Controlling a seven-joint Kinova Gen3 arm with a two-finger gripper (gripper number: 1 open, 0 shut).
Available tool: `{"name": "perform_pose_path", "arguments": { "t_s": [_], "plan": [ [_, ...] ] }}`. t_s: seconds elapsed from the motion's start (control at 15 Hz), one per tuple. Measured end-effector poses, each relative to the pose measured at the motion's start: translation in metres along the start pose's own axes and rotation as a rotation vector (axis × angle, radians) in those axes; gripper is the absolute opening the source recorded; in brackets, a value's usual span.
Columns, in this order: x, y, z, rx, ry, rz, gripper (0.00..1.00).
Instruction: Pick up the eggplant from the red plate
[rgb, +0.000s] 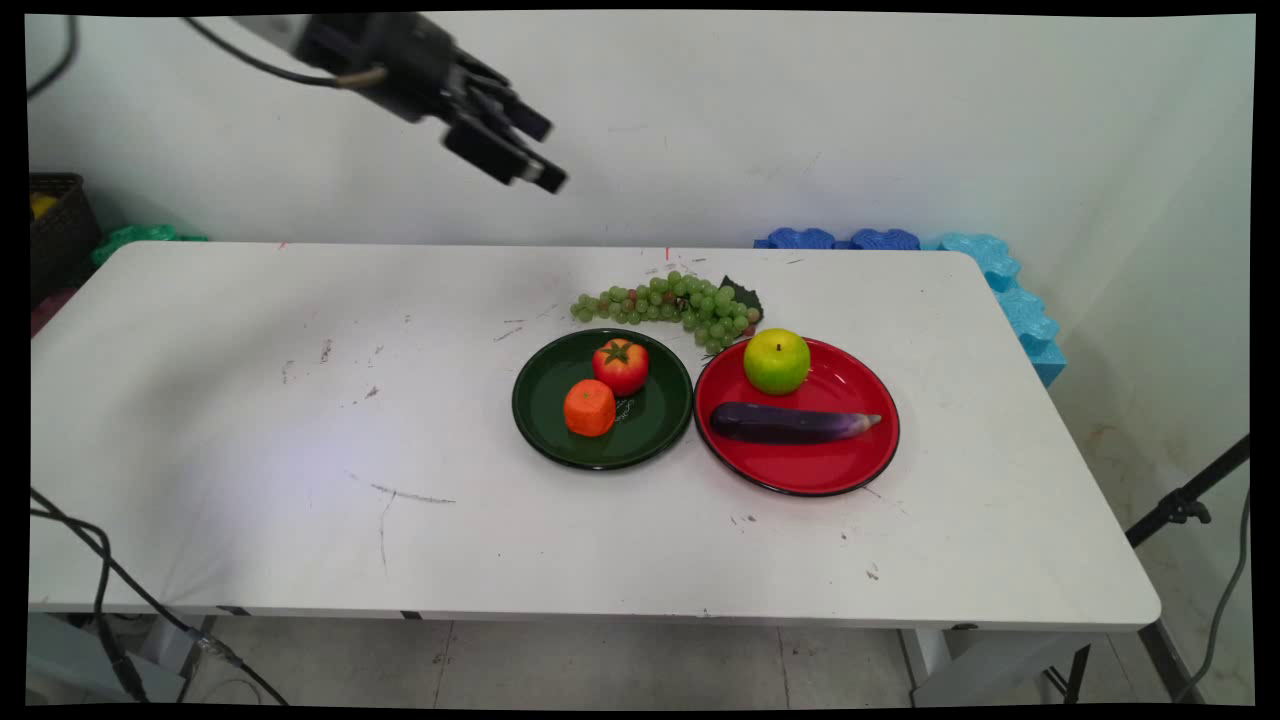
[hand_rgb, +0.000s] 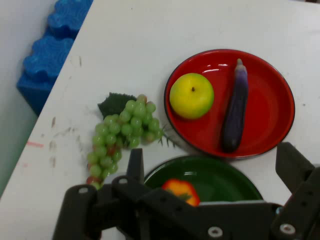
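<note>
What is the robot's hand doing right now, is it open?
Gripper: open and empty, raised above the table, holding nothing.

Gripper (rgb: 530, 150): black, two-fingered, built of jointed linkage bars fastened with small silver screws. Fingers (hand_rgb: 294, 167) are blocky and matte. A white arm section is seen behind it; thin black cables are attached alongside.

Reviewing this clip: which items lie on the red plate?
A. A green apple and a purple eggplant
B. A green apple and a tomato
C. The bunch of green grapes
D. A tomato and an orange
A. The red plate holds the green apple and the purple eggplant; the tomato and orange sit on the green plate, and the grapes lie on the table.
</note>
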Motion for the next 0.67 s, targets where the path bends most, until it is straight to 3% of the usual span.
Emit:
{"name": "perform_pose_path", "arguments": {
  "t_s": [0.67],
  "plan": [
    [0.047, 0.033, 0.131, -0.073, -0.093, -0.009, 1.0]
  ]
}}
